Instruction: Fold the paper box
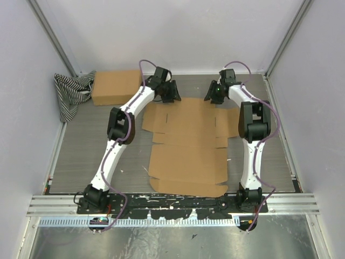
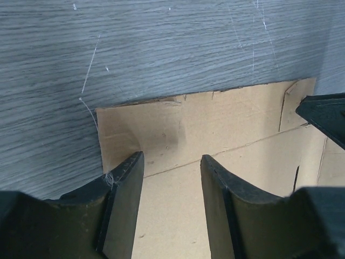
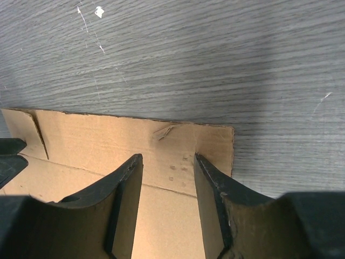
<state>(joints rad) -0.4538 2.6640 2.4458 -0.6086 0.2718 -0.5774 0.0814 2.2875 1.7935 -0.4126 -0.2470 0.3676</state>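
The paper box (image 1: 186, 145) lies flat and unfolded on the grey table, a brown die-cut sheet with flaps, tabs and slits. My left gripper (image 1: 173, 91) hovers over the sheet's far left corner; in the left wrist view its jaws (image 2: 171, 162) stand open over the far flap (image 2: 215, 129), holding nothing. My right gripper (image 1: 211, 93) is over the far right corner; in the right wrist view its jaws (image 3: 168, 162) are open over the flap (image 3: 108, 140), empty. The left gripper's tip shows at the left edge of that view (image 3: 11, 156).
A closed brown cardboard box (image 1: 116, 87) stands at the far left, with a black-and-white striped cloth (image 1: 71, 91) beside it in the corner. White walls enclose the table on three sides. A metal rail (image 1: 172, 208) runs along the near edge.
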